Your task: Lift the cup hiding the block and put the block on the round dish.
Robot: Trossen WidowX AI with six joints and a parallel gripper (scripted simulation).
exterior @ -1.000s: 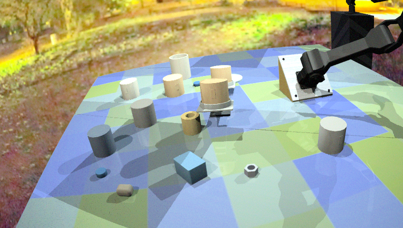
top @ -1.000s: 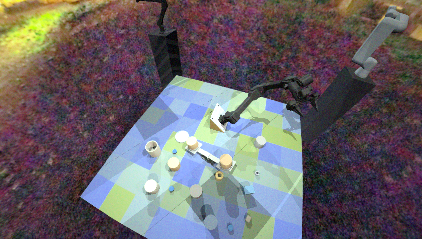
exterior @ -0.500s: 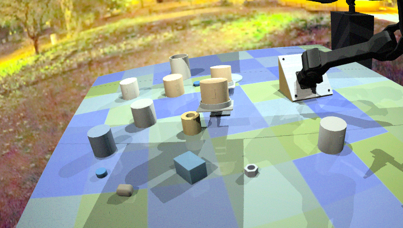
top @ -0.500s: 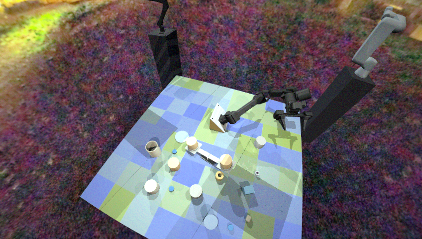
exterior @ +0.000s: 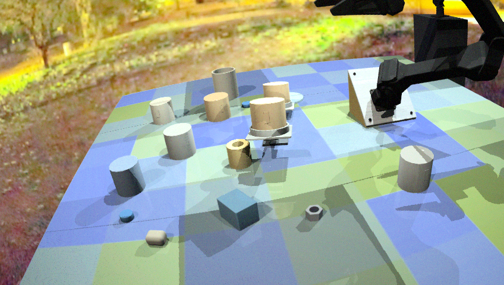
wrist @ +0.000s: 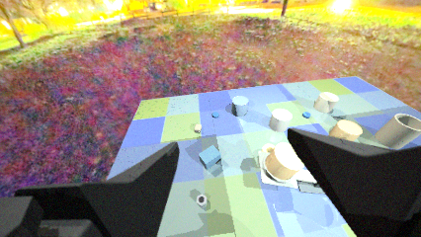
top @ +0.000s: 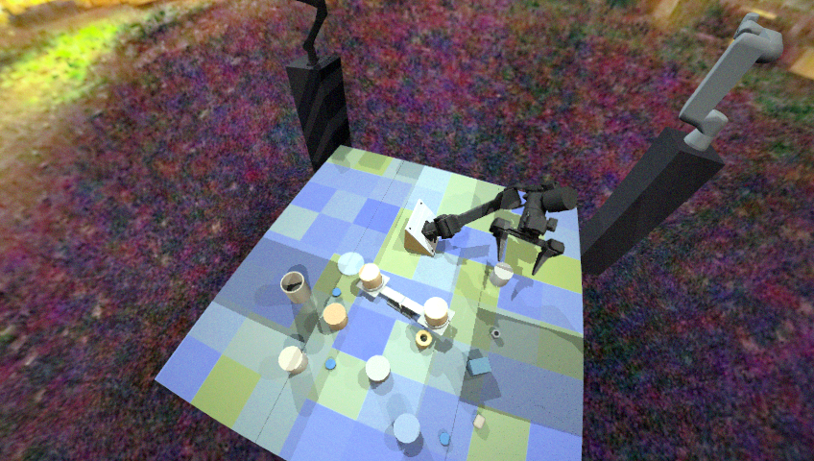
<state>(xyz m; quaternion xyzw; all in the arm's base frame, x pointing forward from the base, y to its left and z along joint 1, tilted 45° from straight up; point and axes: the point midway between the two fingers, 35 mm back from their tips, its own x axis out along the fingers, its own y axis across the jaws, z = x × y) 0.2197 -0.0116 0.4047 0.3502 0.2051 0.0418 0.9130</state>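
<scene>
My gripper (top: pixel 517 266) (wrist: pixel 231 140) is open and empty, high above the table on the wedge mount's right in the top view. The balance (top: pixel 394 296) (exterior: pixel 287 134) bears two tan, upside-down cups. The near cup (top: pixel 436 307) (exterior: pixel 268 114) (wrist: pixel 283 162) stands on its right end in the top view; the far cup (top: pixel 370 276) (exterior: pixel 276 92) stands on the other end, beside the dish. I cannot tell for certain which end is lower. The round dish (top: pixel 350 263) (exterior: pixel 296 97) is pale, flat and bare. No block shows; the cups' insides are hidden.
Several solid cylinders, an open grey tube (top: pixel 295 287) (exterior: pixel 225 84), a brass ring (top: pixel 422 339) (exterior: pixel 239 155), a blue box (top: pixel 479 365) (exterior: pixel 238 208) (wrist: pixel 210 156) and a nut (top: pixel 495 332) (exterior: pixel 314 212) (wrist: pixel 202 199) surround the balance. A grey cylinder (top: pixel 502 275) (exterior: pixel 415 171) stands below my gripper.
</scene>
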